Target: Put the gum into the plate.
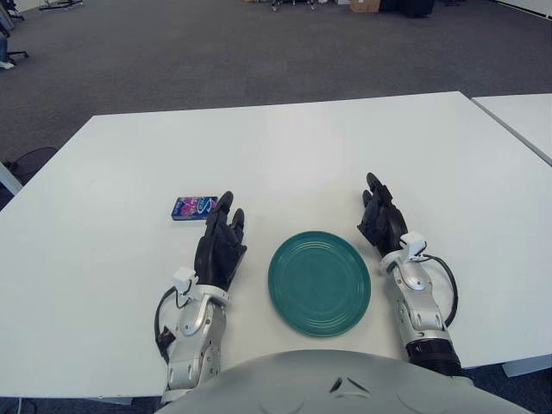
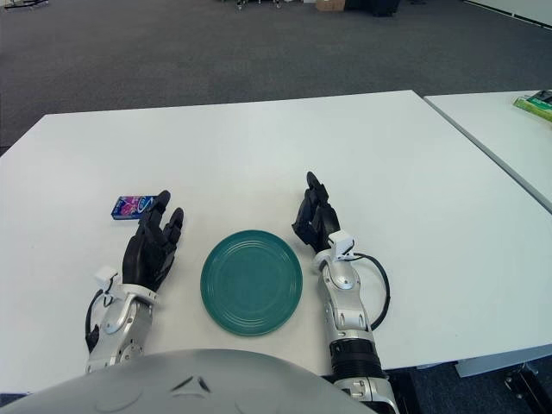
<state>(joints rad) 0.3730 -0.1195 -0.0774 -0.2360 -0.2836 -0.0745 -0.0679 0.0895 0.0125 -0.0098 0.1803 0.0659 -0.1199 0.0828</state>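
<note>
A small blue and purple gum pack lies flat on the white table, to the left of centre. A round green plate sits near the table's front edge, empty. My left hand rests on the table between the gum and the plate, fingers spread and empty, its fingertips just right of and below the gum pack. My right hand rests on the table just right of the plate, fingers relaxed and empty.
A second white table stands at the right, separated by a narrow gap, with a green object on it. Grey carpet lies beyond the table's far edge.
</note>
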